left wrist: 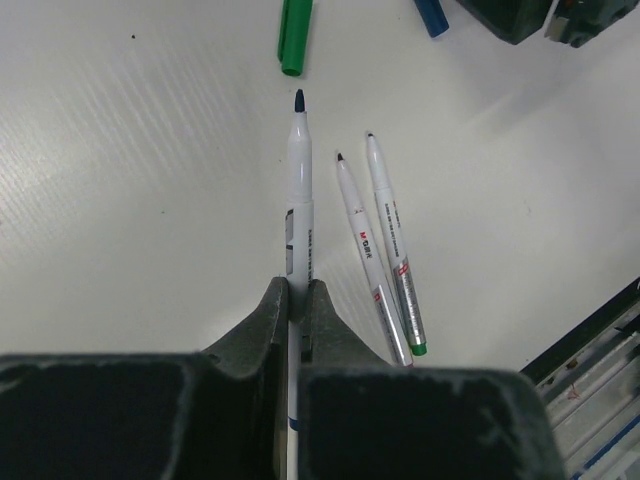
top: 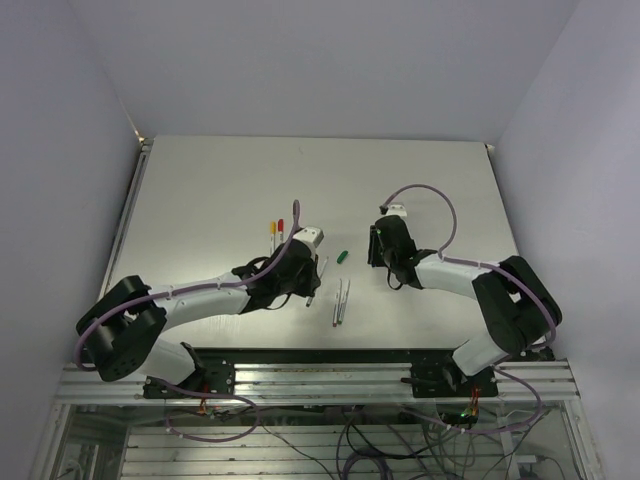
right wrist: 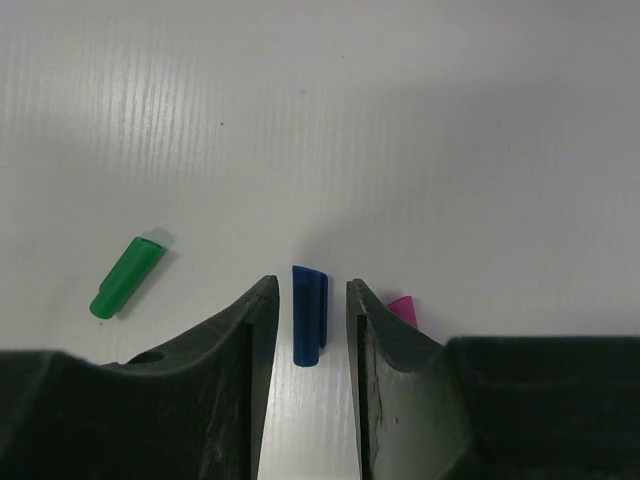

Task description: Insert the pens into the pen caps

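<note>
My left gripper (left wrist: 297, 290) is shut on a white pen (left wrist: 299, 200) with a dark blue tip that points toward the green cap (left wrist: 294, 35). In the top view, this gripper (top: 312, 288) is left of centre. Two more pens (left wrist: 365, 250) lie side by side just right of the held one. My right gripper (right wrist: 310, 295) is open, low over the table, with the blue cap (right wrist: 309, 315) lying between its fingers, untouched. The purple cap (right wrist: 404, 308) peeks out beside the right finger. The green cap (right wrist: 127, 276) lies to the left.
Two pens with red and yellow ends (top: 277, 229) lie behind the left gripper. The right gripper (top: 380, 258) covers the blue and purple caps in the top view. The green cap (top: 342, 256) lies between the two grippers. The table's near edge and rail (top: 320, 352) run just in front of the loose pens.
</note>
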